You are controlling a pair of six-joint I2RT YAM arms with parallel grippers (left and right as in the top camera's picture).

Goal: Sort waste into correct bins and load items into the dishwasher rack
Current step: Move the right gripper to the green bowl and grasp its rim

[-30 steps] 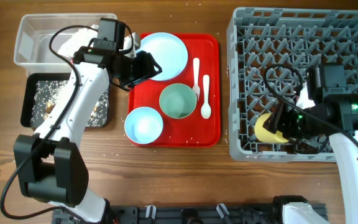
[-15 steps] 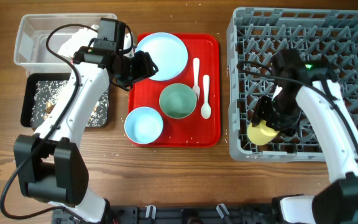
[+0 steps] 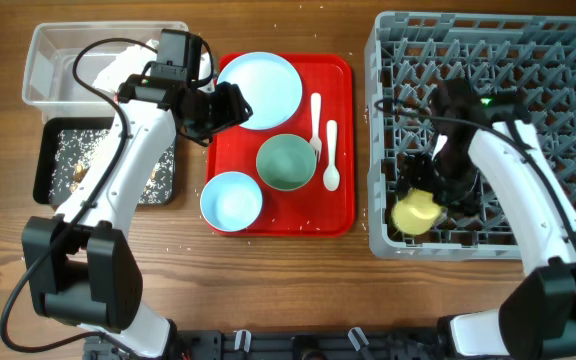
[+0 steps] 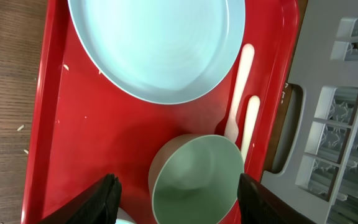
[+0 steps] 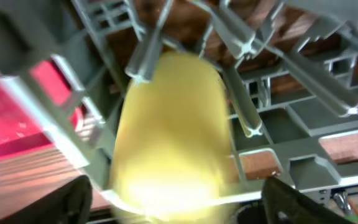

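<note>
On a wooden table, the right gripper is hovering, fingers wide apart, over the yellow cup in the rack, near-left corner; the left gripper is gaping above the red tray.

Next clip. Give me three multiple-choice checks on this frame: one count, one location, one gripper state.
1. How many bowls sit on the red tray? A one; B two; C three.
2. Where is the yellow cup? A on the red tray; B in the dishwasher rack; C inside a bowl.
3. The left gripper is: A open, empty; B shut on a bowl; C shut, empty.
Answers: 1 B, one greenish and one blue bowl; 2 B, it lies among the rack's pegs; 3 A, its jaws stand apart above the tray.
</note>
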